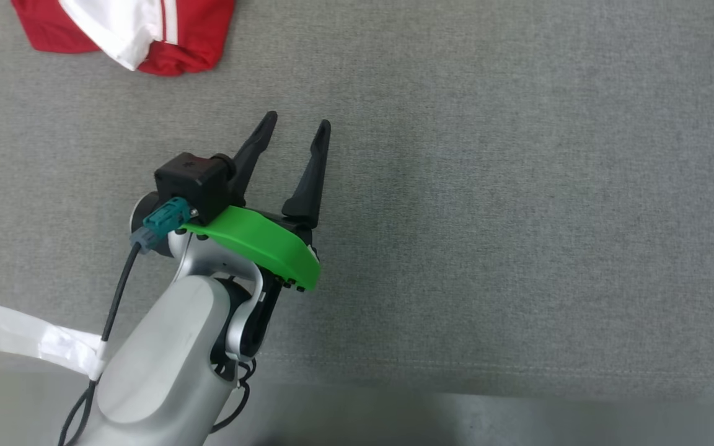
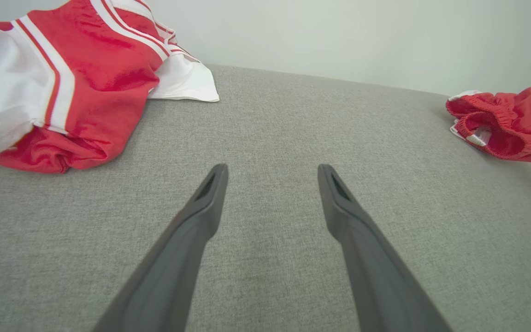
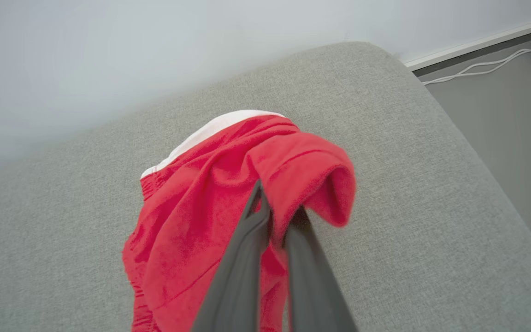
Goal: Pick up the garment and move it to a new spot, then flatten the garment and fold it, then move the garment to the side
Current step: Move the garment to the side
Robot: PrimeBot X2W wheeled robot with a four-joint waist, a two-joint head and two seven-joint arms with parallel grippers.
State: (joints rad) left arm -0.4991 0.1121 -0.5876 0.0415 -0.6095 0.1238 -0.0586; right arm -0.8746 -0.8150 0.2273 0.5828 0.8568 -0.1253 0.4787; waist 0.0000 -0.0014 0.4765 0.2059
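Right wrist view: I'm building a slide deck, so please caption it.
Right gripper shut on a fold of the red garment atop the grey cushion.

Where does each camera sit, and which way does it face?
Head view: on the head, facing down at the grey surface; open left gripper, forearm.
Left wrist view: along that gripper's fingers, towards the striped garment.
Right wrist view: along the right gripper, shut on the red garment.
Head and left wrist share the striped garment.
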